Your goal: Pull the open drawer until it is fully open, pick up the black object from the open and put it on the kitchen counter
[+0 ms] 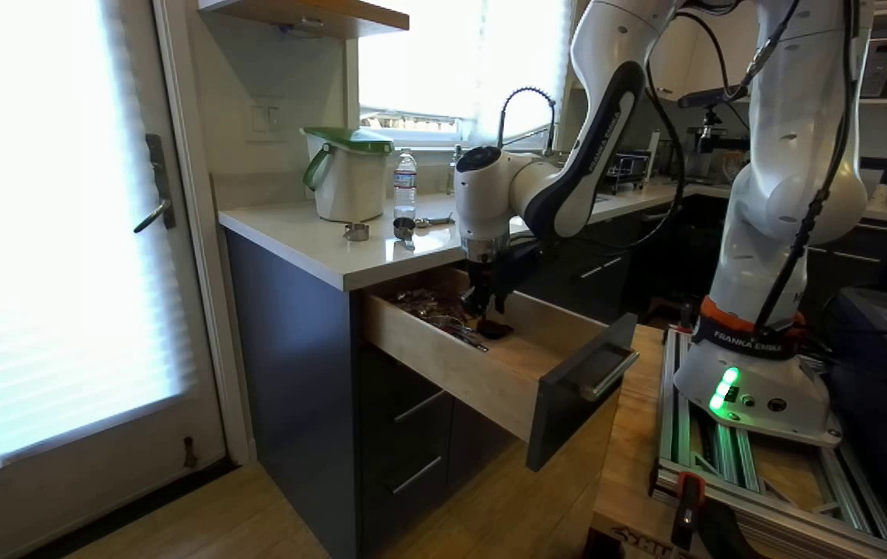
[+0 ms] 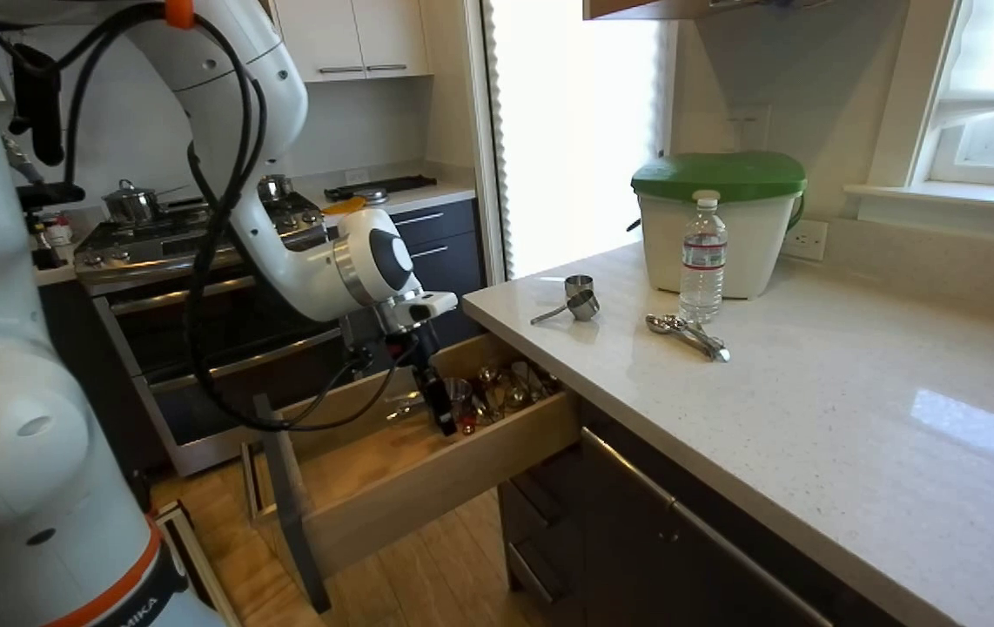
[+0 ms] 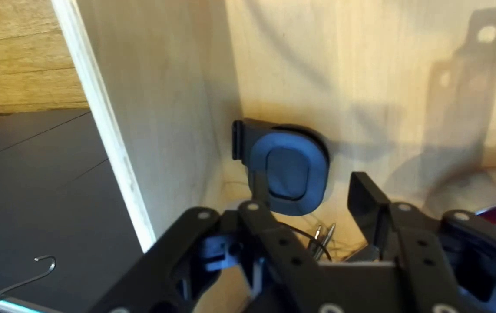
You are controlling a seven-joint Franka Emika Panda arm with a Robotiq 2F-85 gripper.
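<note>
The drawer [image 1: 451, 378] is pulled out, with light wood sides and a dark front; it also shows in an exterior view [image 2: 436, 496] and in the wrist view [image 3: 100, 113]. The black object [image 3: 289, 167], a rounded flat piece with a side tab, lies on the drawer floor by a side wall; it shows in an exterior view [image 1: 495, 331]. My gripper [image 3: 309, 187] is open and empty inside the drawer, pointing down. Its left fingertip overlaps the object's edge in the wrist view; contact cannot be told. The gripper also shows in both exterior views [image 1: 488, 301] [image 2: 445, 425]. The kitchen counter [image 2: 810, 418] stands above.
Several metal utensils [image 2: 506, 392] fill the drawer's inner end. On the counter stand a white bin with a green lid [image 2: 723, 226], a water bottle [image 2: 703, 261], measuring cups [image 2: 582, 305] and a metal scoop [image 2: 688, 335]. The counter edge overhangs the drawer's inner end.
</note>
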